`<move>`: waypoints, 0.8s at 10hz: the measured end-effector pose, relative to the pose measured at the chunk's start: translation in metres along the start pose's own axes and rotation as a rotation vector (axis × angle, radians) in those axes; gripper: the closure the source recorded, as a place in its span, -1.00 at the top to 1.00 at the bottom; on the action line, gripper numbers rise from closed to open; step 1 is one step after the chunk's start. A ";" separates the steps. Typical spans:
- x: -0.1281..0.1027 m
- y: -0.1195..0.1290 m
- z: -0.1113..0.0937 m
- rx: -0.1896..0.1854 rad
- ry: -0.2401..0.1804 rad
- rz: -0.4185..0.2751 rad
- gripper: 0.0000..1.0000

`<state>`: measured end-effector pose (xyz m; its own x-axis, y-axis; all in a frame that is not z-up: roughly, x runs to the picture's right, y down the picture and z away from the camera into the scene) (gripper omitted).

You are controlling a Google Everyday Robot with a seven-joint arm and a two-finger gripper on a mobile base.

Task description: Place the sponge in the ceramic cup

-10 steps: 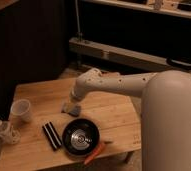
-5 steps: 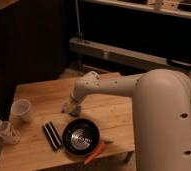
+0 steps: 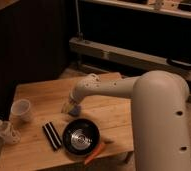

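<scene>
Gripper (image 3: 69, 106) noted low over the wooden table (image 3: 39, 92), at the end of the white arm (image 3: 104, 89), jaws spread wide, nothing clamped. Sponge (image 3: 75, 108) seen right at the gripper's tip, lying on the table; contact cannot be judged. Ceramic cup (image 3: 21, 110) stood upright, well apart from the gripper, leftward as viewed. 1 black bowl (image 3: 81, 137) set near the gripper, on its near side; 1 striped black block (image 3: 51, 135) just beside the bowl; 1 clear bottle (image 3: 4, 131) on the cup's near side

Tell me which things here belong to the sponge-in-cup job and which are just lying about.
Job: sponge; cup; gripper, open, down at the sponge.
Lying about: bottle; striped block; bowl; orange stick beside the bowl.
</scene>
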<state>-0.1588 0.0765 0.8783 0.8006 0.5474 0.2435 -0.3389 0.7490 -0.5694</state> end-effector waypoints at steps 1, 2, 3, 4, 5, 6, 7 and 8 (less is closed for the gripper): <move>-0.003 0.003 0.005 -0.004 -0.007 -0.005 0.60; -0.004 0.006 0.009 -0.007 -0.011 -0.005 0.60; -0.005 0.009 0.013 -0.008 -0.016 -0.001 0.60; -0.006 0.012 0.017 -0.011 -0.018 0.001 0.60; -0.007 0.015 0.020 -0.014 -0.018 -0.001 0.60; -0.009 0.019 0.026 -0.021 -0.018 -0.001 0.60; -0.009 0.020 0.029 -0.022 -0.016 0.003 0.60; -0.008 0.021 0.031 -0.020 -0.014 0.006 0.60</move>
<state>-0.1876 0.0993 0.8888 0.7917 0.5569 0.2512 -0.3333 0.7383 -0.5864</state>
